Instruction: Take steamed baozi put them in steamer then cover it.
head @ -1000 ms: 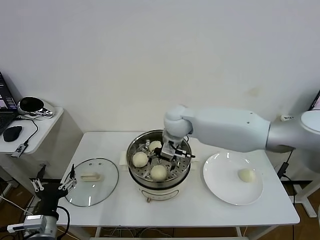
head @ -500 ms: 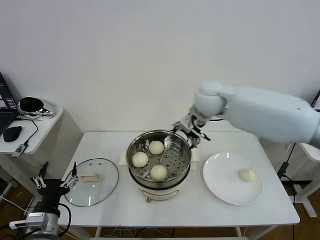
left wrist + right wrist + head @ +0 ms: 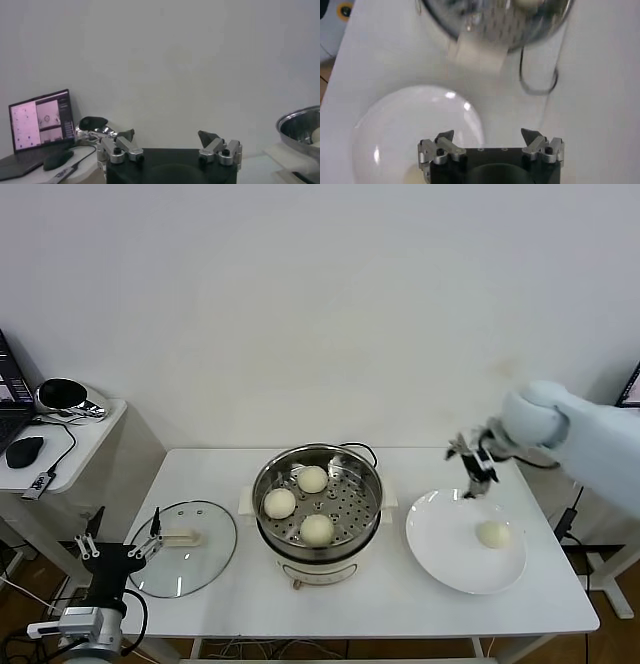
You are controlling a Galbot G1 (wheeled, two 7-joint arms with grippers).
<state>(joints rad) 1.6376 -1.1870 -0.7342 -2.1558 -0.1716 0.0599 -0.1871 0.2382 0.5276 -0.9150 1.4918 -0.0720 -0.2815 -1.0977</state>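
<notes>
Baozi: three now sit in the steamer; the right gripper, spread and empty, has swung away and is still moving, high up near the far rim of the plate holding the last bun, next for pickup.

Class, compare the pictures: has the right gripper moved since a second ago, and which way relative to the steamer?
Yes. The right gripper, open and empty, has left the steamer and swung to the robot's right, now above the plate's far rim.

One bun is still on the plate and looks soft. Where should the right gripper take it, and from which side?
Grip the last baozi across its widest middle, coming straight down. It sits alone on the flat plate, round and smooth, so any jaw direction works. The right gripper, jaws open, is still moving just behind the plate.
</notes>
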